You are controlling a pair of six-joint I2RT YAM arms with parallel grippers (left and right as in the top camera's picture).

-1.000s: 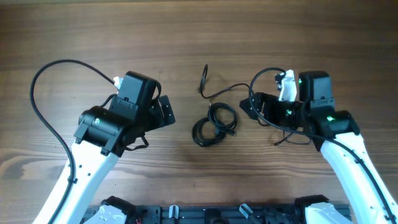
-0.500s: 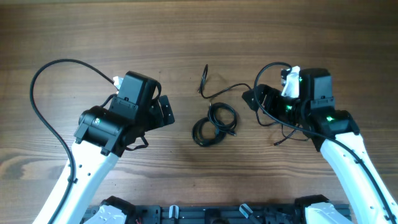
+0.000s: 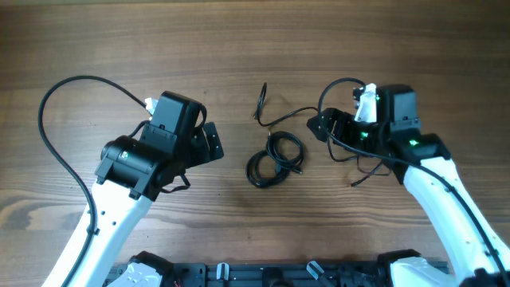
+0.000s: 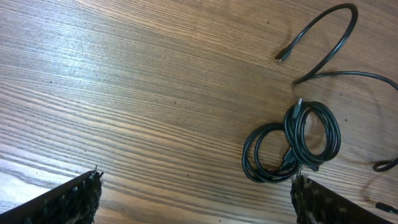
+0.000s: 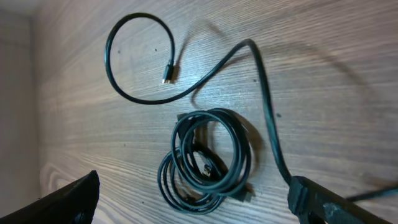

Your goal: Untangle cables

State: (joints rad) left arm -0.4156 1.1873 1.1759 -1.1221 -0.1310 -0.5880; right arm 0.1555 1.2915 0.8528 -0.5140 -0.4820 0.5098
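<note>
A coil (image 3: 275, 158) of cables lies on the table (image 3: 239, 48) between the 2 grippers, nearer the right one. 1 loose strand (image 5: 266, 102) curves away from it and passes under the right gripper (image 3: 317, 127). The left gripper (image 3: 213, 143) and the right both have their jaws spread wide, clamping nothing.
</note>
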